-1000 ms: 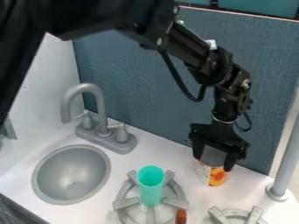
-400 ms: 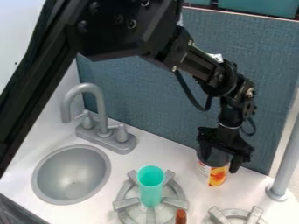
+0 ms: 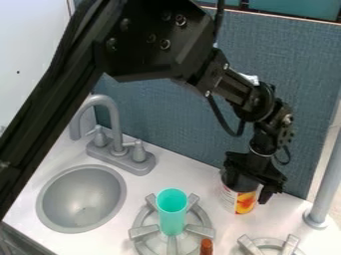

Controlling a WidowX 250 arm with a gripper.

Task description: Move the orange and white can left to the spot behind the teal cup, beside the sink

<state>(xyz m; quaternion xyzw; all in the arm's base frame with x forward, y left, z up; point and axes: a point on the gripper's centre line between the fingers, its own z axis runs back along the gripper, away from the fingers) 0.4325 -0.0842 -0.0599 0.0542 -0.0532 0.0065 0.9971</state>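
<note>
Dark front panel [image 3: 21, 243]: at the lower left, its top edge slanting down along the edge of the white counter [image 3: 150, 182].
Brown-orange piece [image 3: 206, 247]: at the lower edge, near the cup's burner.
Right burner [image 3: 266, 242]: partly cut off by the lower edge; a strip of counter lies between it and the left burner [image 3: 143, 232].
Green cup [image 3: 172, 214]: upright on the left burner.
Sink [image 3: 81, 204]: round grey basin left of the cup, with a narrow strip of counter between its rim and the left burner.
Can [image 3: 245, 202]: on the counter behind the burners, upright, its label white, yellow and orange; some counter between it and the grey post [image 3: 324, 187] at right.
Gripper [image 3: 248, 191]: right at the can's top, pointing down; whether it is closed on the can cannot be told.
Arm [image 3: 156, 45]: comes from the left, passes over the sink side and bends down to the can.
Faucet [image 3: 113, 114]: behind the sink.
Blue-grey panel [image 3: 186, 124]: along the counter's back edge, close behind the gripper.
Count: two burners, two faucet handles; one cup, one can, one sink, one faucet, one post.
</note>
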